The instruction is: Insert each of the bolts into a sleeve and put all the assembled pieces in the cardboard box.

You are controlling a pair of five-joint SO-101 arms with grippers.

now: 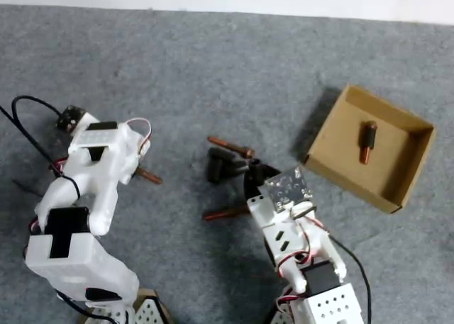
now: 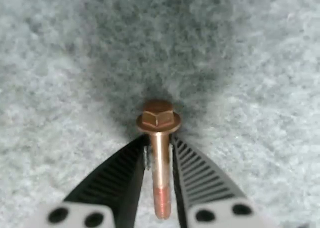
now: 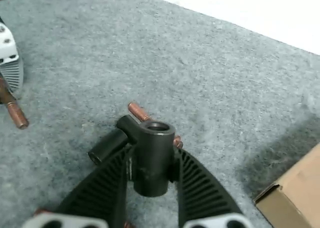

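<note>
My left gripper [image 2: 159,145] is shut on a copper bolt [image 2: 159,163], gripping its shaft with the hex head sticking out past the fingertips. From above, that bolt [image 1: 147,175] juts out of the left gripper [image 1: 138,169] just over the mat. My right gripper [image 3: 152,155] is shut on a black sleeve [image 3: 151,153], held upright with its bore facing up. A second black sleeve [image 3: 106,145] lies beside it. The right gripper [image 1: 246,179] stands mid-table. Two loose bolts [image 1: 230,147] [image 1: 225,213] lie near it. The cardboard box [image 1: 401,161] holds one assembled piece [image 1: 367,141].
Grey felt mat [image 1: 213,69] covers the table. The box stands at the right, its corner [image 3: 295,198] close to my right gripper. The left gripper with its bolt [image 3: 12,108] shows farther off in the right wrist view. Cables trail by the left arm [image 1: 28,111].
</note>
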